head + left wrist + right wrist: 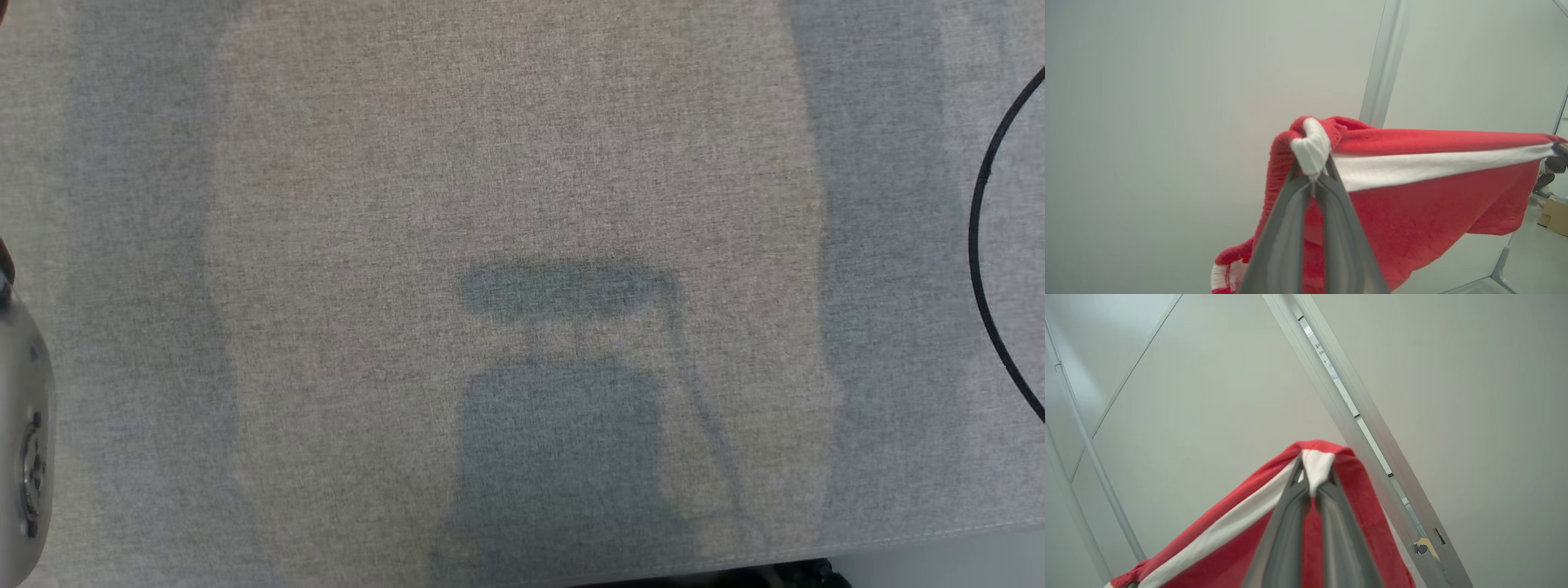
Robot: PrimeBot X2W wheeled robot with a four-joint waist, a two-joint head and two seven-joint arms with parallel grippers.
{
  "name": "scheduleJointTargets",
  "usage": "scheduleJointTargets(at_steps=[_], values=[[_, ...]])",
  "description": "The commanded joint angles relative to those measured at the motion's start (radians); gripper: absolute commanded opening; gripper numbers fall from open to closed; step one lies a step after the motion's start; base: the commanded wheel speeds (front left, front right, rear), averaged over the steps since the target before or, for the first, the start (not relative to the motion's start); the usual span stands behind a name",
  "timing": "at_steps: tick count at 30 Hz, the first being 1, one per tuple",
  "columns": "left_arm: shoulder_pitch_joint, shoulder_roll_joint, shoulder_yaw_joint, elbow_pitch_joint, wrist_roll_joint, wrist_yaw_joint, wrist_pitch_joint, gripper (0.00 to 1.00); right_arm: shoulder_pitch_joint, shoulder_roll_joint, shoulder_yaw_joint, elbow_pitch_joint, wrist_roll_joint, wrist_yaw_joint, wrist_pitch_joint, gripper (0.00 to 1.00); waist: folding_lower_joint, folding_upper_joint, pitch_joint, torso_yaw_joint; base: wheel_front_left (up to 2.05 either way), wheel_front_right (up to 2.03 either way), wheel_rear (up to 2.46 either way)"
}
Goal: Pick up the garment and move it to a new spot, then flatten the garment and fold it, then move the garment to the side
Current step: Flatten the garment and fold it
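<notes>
Garment (1433,204), red fleece with a white band, hangs in the air above the grey table (522,163), its long axis stretched between left gripper (1312,179) and right gripper (1312,486), each clamped on one end.

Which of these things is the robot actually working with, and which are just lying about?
In the job: red garment with a white stripe; left claw and right claw, both shut on it; grey table below, likely where it gets laid.
Just lying about: black cable at the table's right edge; cardboard box on the floor; metal wall post.
</notes>
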Motion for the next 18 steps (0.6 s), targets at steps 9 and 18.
scheduleJointTargets(at_steps=[9,18], values=[[0.187,0.009,-0.114,0.168,-0.098,-0.05,-0.177,0.0,0.286,-0.109,0.19,-0.105,0.172,-0.002,0.04,0.0,-0.0003,0.0,0.097,0.007,0.0,0.0,0.0],[0.54,0.094,-0.259,0.016,-0.238,-0.048,-0.258,0.0,0.724,-0.308,0.276,-0.33,0.357,-0.002,0.0,0.0,-0.0003,0.0,-0.001,-0.002,0.0,0.0,0.0]])
